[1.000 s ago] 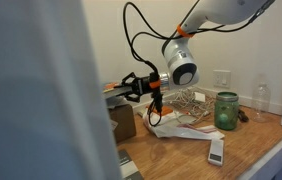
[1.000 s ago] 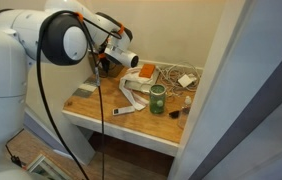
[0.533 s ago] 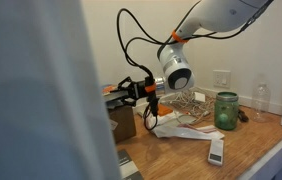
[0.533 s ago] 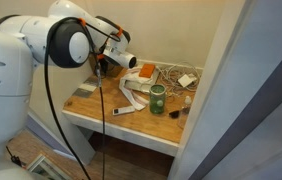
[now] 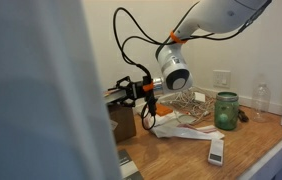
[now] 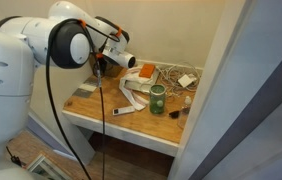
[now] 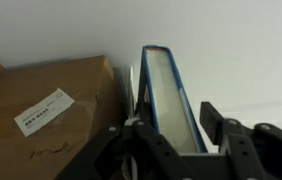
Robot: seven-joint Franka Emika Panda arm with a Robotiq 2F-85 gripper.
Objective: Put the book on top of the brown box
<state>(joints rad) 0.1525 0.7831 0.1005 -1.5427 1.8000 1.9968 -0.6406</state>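
In the wrist view the book (image 7: 166, 95) shows edge-on, with blue covers and pale pages, between my gripper's (image 7: 171, 118) two black fingers. The gripper is opening around it. The brown box (image 7: 46, 115), with a white label on its side, lies just to the left of the book. In an exterior view my gripper (image 5: 133, 90) is letting go of the book (image 5: 115, 92), which lies on the brown box (image 5: 124, 122), at the table's left end. In an exterior view the gripper (image 6: 103, 62) is partly hidden by the arm.
A green glass jar (image 5: 226, 110) (image 6: 157, 99) stands mid-table. A white flat device (image 5: 216, 151) lies near the front edge, with white paper (image 5: 181, 128) beside it. The wall is close behind. A blurred panel (image 5: 41, 100) blocks the left of an exterior view.
The arm and gripper have shifted a little to the left with the book, closer over the brown box.
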